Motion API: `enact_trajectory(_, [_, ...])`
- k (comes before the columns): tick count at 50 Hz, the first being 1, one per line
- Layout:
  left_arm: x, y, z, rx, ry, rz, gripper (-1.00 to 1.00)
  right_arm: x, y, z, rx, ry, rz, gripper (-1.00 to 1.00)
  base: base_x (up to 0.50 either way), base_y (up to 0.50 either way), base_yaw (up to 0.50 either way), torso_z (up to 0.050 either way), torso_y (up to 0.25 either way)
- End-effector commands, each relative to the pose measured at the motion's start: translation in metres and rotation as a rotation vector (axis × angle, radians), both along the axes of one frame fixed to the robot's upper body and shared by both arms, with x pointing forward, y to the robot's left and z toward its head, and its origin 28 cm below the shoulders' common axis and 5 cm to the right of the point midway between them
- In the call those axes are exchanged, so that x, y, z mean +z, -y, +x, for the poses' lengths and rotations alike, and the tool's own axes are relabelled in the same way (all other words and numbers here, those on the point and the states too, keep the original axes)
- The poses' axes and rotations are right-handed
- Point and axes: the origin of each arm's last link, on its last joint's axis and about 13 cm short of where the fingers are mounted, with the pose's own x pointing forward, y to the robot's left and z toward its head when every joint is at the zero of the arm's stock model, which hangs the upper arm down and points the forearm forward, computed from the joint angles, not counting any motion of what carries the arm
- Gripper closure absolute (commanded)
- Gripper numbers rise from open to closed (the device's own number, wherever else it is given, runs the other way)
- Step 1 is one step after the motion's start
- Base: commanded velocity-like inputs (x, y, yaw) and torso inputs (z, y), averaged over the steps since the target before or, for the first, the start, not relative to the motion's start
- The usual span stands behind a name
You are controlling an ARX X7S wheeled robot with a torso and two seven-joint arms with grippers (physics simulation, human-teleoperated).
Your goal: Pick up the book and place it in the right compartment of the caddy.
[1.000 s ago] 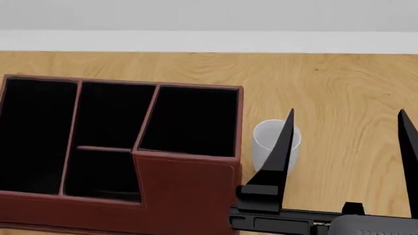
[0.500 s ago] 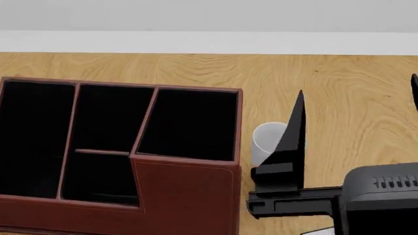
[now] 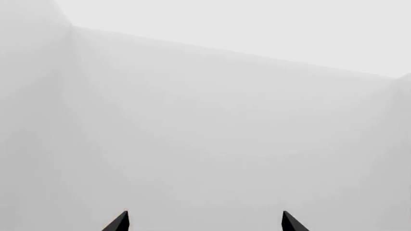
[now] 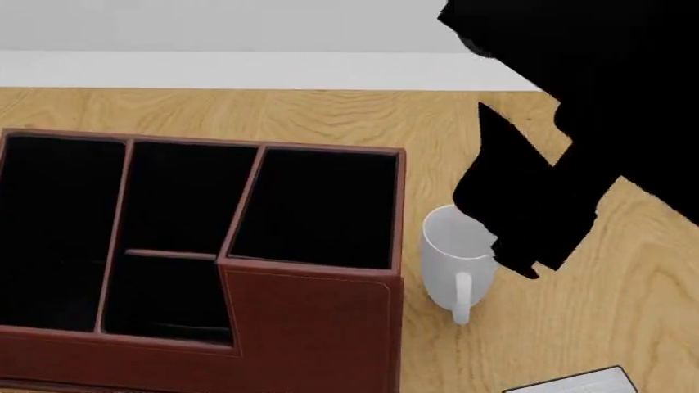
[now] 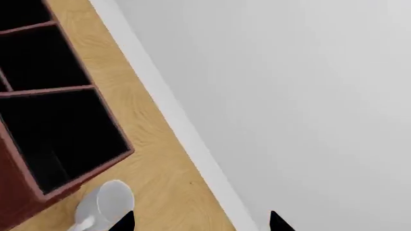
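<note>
Head view: book (image 4: pixel 570 382) barely visible, axis unclear; both tools spread, empty, caddy (image 4: pixel 311 327) upright.

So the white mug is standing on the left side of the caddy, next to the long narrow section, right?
Not quite. The white mug stands on the right side of the caddy, next to the large square right compartment, not the long narrow section. The head view shows it.

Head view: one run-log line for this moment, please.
right arm: raised over table | book: on table, ungrasped | right compartment: empty | mug: beside caddy | left gripper: open
</note>
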Motion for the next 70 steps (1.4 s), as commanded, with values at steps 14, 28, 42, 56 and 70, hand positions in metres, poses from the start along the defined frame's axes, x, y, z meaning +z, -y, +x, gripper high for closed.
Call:
enact_trajectory(14, [0.001,0.000,0.000,-0.007,0.011,-0.009,-1.00,0.062,0.000,0.025,-0.046,-0.619,-0.609,-1.00,0.00,0.00,0.00,0.000,0.000])
enact_trajectory(28, [-0.001,0.000,0.000,-0.001,0.006,-0.008,-1.00,0.029,-0.001,0.059,0.019,-0.662,-0.728,-1.00,0.00,0.00,0.00,0.000,0.000])
enact_trajectory(42, [-0.001,-0.001,-0.002,0.009,0.002,-0.002,-1.00,-0.010,-0.005,0.089,0.075,-0.657,-0.828,-1.00,0.00,0.00,0.00,0.000,0.000])
enact_trajectory(56, [-0.005,-0.003,0.001,0.017,-0.007,-0.007,-1.00,-0.059,-0.013,0.109,0.149,-0.670,-0.863,-1.00,0.00,0.00,0.00,0.000,0.000])
enact_trajectory(70, [-0.006,-0.004,-0.003,0.026,-0.011,-0.006,-1.00,-0.094,-0.011,0.121,0.184,-0.688,-0.917,-1.00,0.00,0.00,0.00,0.000,0.000])
